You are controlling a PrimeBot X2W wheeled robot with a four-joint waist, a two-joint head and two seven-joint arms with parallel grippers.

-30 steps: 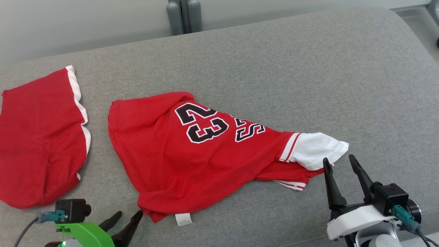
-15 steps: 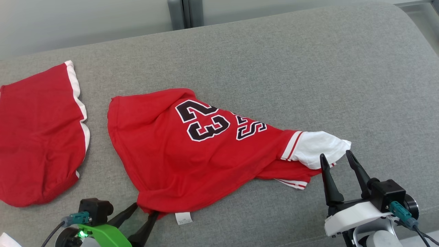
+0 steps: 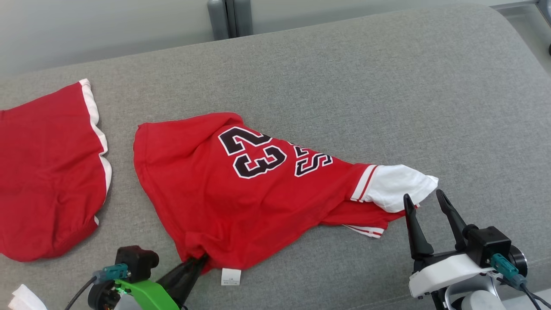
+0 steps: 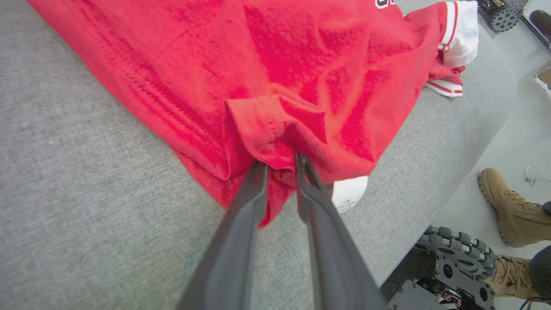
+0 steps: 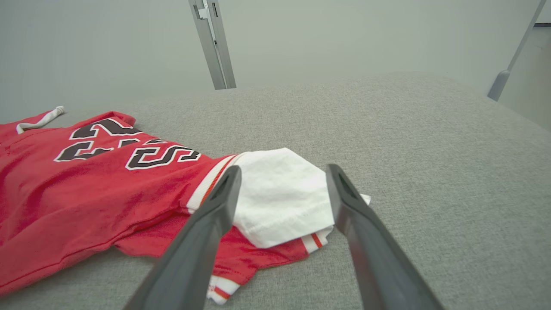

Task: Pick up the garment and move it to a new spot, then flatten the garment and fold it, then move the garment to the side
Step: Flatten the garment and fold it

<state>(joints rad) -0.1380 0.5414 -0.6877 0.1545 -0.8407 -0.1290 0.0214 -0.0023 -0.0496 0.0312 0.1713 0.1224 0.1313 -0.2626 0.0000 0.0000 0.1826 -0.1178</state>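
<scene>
The garment (image 3: 224,193) is a red jersey with a black "23" and white sleeves, lying crumpled on the grey cushion (image 3: 344,86). My left gripper (image 3: 199,260) is at its near hem, beside the white label (image 3: 230,276). In the left wrist view the left gripper (image 4: 280,162) is shut on a bunched fold of the red hem (image 4: 267,125). My right gripper (image 3: 423,196) stands open at the white sleeve (image 3: 398,185). In the right wrist view the right gripper (image 5: 283,169) has a finger on either side of the sleeve (image 5: 280,193), and whether they touch it is unclear.
A second red piece with white trim (image 3: 47,172) lies at the left of the cushion. A grey post (image 3: 224,17) stands behind the cushion. Past the cushion's near edge are a person's tan boots (image 4: 512,211) and a wheeled base (image 4: 456,267).
My left gripper has moved forward and right to the jersey's near hem and closed on it, bunching the cloth. The right gripper has stayed open by the sleeve.
</scene>
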